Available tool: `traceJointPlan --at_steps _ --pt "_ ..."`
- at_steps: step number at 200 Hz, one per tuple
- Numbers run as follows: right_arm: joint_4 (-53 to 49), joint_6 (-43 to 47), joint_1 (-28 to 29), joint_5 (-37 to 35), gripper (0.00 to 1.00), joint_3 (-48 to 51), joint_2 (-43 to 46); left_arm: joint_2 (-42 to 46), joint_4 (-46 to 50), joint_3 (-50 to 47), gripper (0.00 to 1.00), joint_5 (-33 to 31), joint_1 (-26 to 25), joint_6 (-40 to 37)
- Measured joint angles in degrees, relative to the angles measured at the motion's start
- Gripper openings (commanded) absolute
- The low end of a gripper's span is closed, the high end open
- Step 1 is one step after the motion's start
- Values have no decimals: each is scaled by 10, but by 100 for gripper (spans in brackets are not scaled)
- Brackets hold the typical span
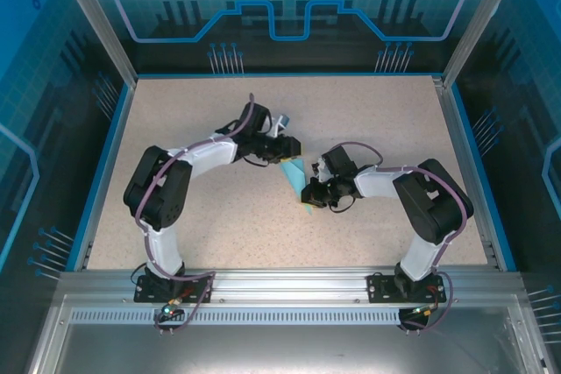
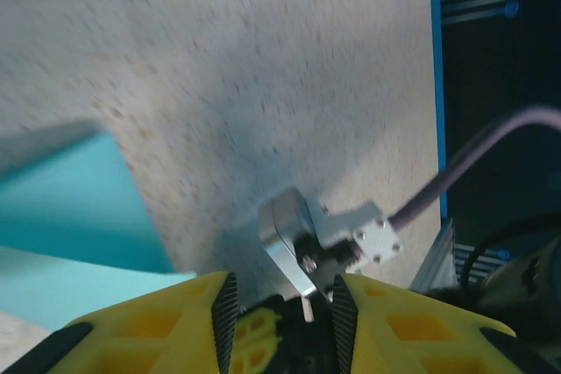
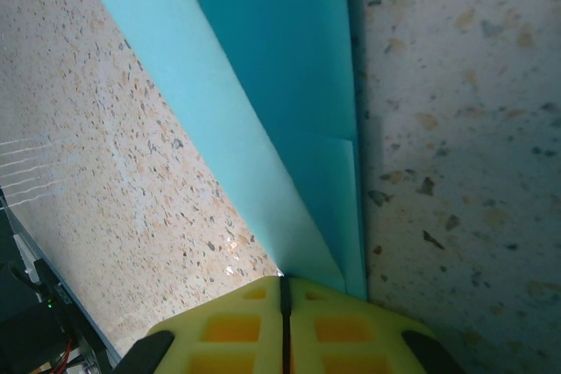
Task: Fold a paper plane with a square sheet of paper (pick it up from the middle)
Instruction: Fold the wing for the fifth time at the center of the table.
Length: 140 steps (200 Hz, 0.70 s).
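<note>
The light-cyan sheet of paper (image 1: 294, 172) lies folded into a slim pointed shape at mid-table, between the two grippers. My right gripper (image 1: 309, 196) is at its near tip. In the right wrist view the yellow jaws (image 3: 282, 282) are shut on that pointed end, and the folded layers (image 3: 289, 85) fan away over the table. My left gripper (image 1: 285, 150) is at the paper's far end. In the left wrist view its jaws (image 2: 283, 299) stand apart with nothing between them, and the paper (image 2: 70, 199) lies off to their left.
The speckled beige table (image 1: 386, 129) has a blue rim and framed walls all round. A metal bracket with a purple cable (image 2: 329, 238) sits just beyond the left fingers. An aluminium rail (image 1: 289, 282) runs along the near edge.
</note>
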<state>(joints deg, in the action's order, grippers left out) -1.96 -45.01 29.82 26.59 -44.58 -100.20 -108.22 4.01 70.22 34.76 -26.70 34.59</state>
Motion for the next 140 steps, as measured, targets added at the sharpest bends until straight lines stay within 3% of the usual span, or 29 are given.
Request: traceJointPlan --at_steps 94,140 --pt "12 -4 -2 5 10 8 3 -104 -35 -9 36 -8 -18 28" --pt "12 -10 -2 5 12 16 26 -108 -31 -3 36 -11 -17 26"
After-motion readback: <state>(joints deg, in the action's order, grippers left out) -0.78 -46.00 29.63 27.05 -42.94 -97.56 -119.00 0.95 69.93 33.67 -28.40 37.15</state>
